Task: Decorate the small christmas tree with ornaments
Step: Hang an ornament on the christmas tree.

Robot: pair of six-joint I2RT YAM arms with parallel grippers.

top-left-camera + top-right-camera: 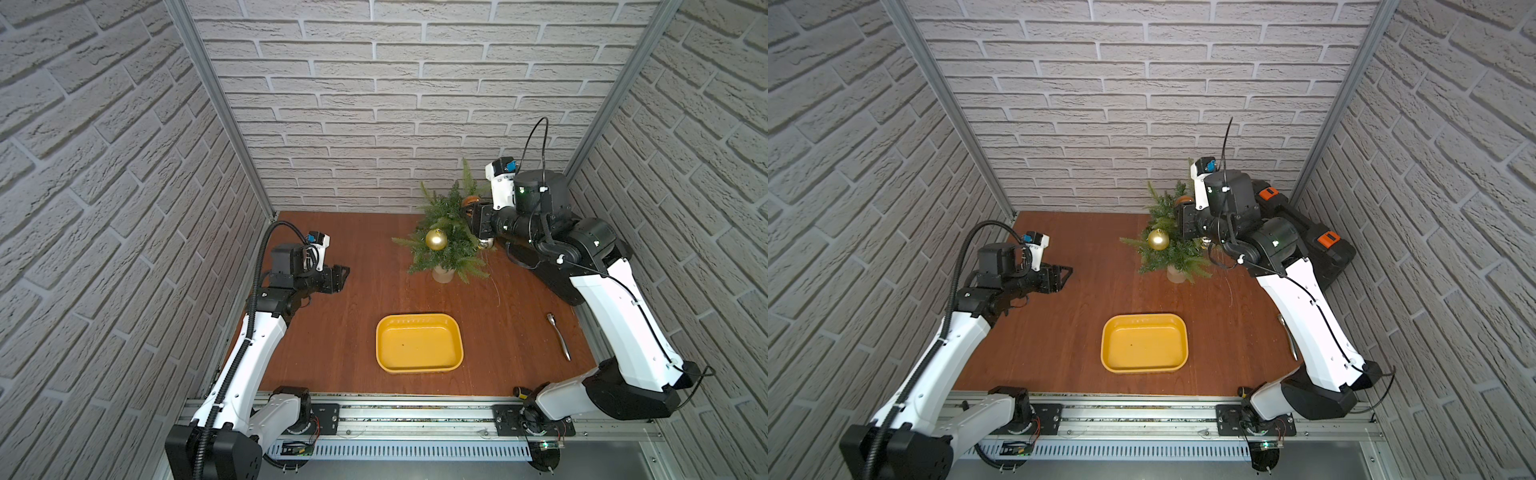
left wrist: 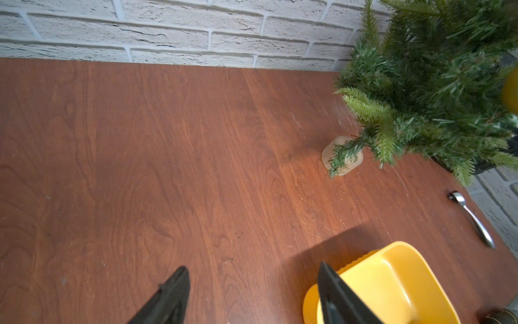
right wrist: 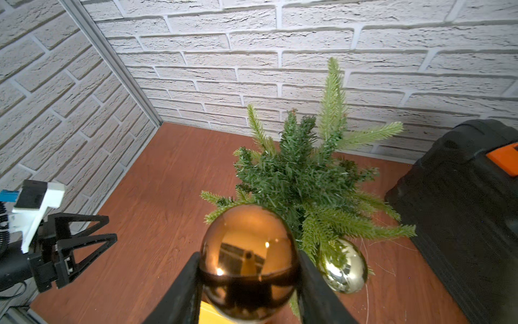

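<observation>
Brick walls (image 1: 374,104) hem a wooden table (image 1: 353,249) where the tree (image 3: 302,179) stands just beyond the right gripper (image 3: 249,259), fingers (image 3: 182,289) clamped on the amber ball (image 3: 248,252); the left gripper (image 2: 252,269) hangs parted, empty. The glossy ball could slip free or roll off soft fronds; whatever it hangs by is hidden, and fronds half-cover the pale-gold ball (image 3: 346,272) beside the fingers.

White plastic shells on the left arm (image 1: 257,340) and right arm (image 1: 615,320), chunky black joints in between. Fat ribbed black conduit (image 1: 260,257) up the left one, well behind the jaws; just a skinny black cable (image 1: 543,119) looped behind the right jaws. Little white camera mount (image 1: 323,242) with a blue connector (image 1: 310,238) right above each set of jaws. Jaws matte black, open triangle frames, kinda skeletal. Tiny green light (image 1: 521,190) behind the right jaws. Black base plates (image 1: 328,417) dotted with screws.
</observation>
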